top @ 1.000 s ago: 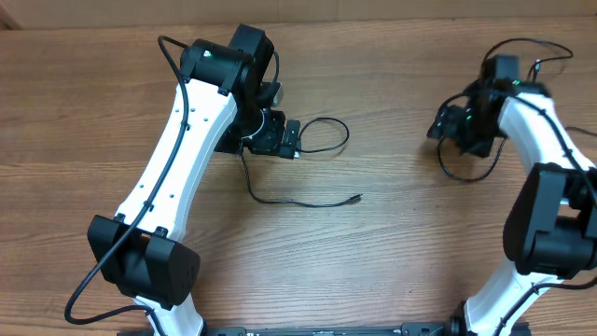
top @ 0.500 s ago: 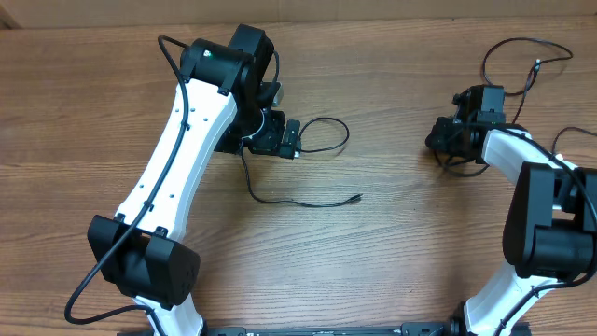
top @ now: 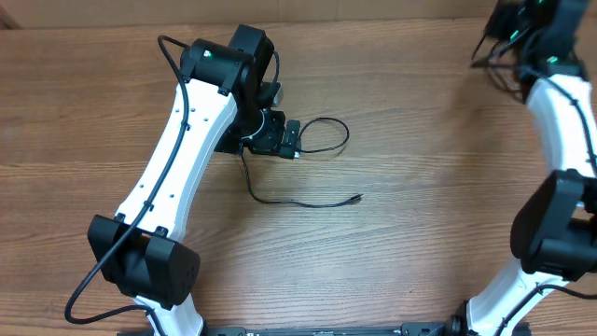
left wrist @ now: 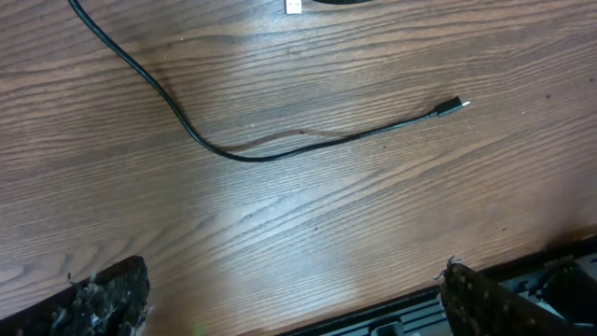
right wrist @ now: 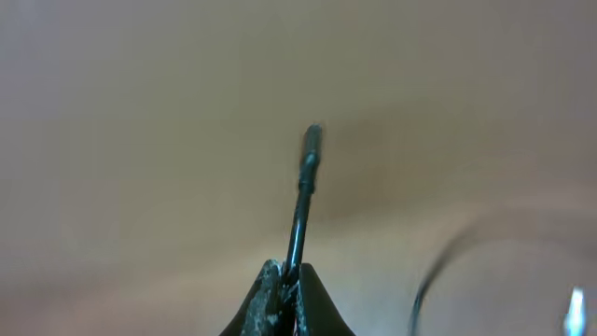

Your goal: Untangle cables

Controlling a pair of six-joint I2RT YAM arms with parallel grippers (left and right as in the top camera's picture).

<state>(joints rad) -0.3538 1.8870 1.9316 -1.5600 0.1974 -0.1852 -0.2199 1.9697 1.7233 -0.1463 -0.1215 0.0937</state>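
Note:
One thin black cable (top: pixel 300 200) lies on the wooden table, with a loop (top: pixel 328 131) beside my left gripper (top: pixel 291 138) and its small plug (top: pixel 358 198) toward the middle. In the left wrist view the same cable (left wrist: pixel 242 155) curves to its plug (left wrist: pixel 451 106). The left gripper (left wrist: pixel 294 308) stands open above bare wood, apart from the cable. My right gripper (right wrist: pixel 289 278) is shut on a second black cable, whose plug end (right wrist: pixel 311 149) sticks out past the fingertips. From overhead this gripper is a blur at the far right corner, with thin cable loops (top: pixel 497 58) hanging by it.
A small white connector (left wrist: pixel 293 7) shows at the top edge of the left wrist view. A blurred stretch of cable (right wrist: pixel 437 271) curves at the right of the right wrist view. The table's near edge (left wrist: pixel 522 271) lies well away from the left gripper.
My right gripper has shut on a cable and swung from the table's right side up to the far right corner, carrying the cable off the wood. The left arm has not moved.

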